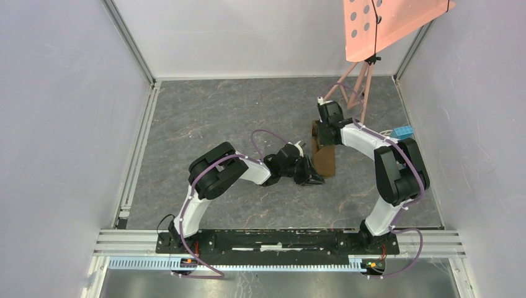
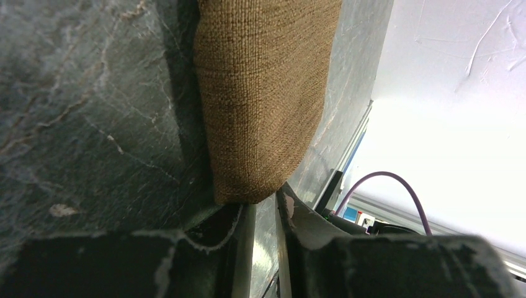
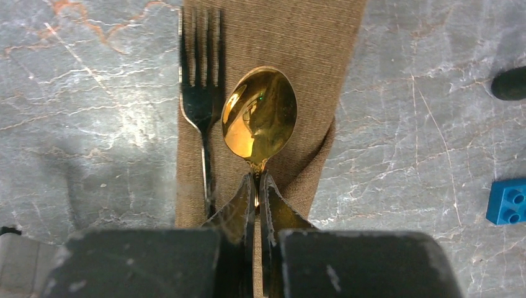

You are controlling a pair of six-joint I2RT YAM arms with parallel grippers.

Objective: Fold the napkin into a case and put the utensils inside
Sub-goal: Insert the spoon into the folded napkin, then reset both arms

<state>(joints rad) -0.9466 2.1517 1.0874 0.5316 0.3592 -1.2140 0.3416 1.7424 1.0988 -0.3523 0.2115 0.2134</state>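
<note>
Spoon [image 3: 259,115] lies on the case [image 3: 310,37], its bowl just ahead of the R gripper [image 3: 256,180], whose jaws are pinched together on the spoon's thin neck. Fork [image 3: 201,93] lies alongside, on the left in the R wrist view, tines pointing away, handle running down beside the fingers. L gripper [image 2: 265,198] sits at the case's other end, jaws a little apart w/ table [image 2: 93,124] showing btwn them, cloth end just ahead of the tips. Blue block [image 3: 508,202] lies well apart
</note>
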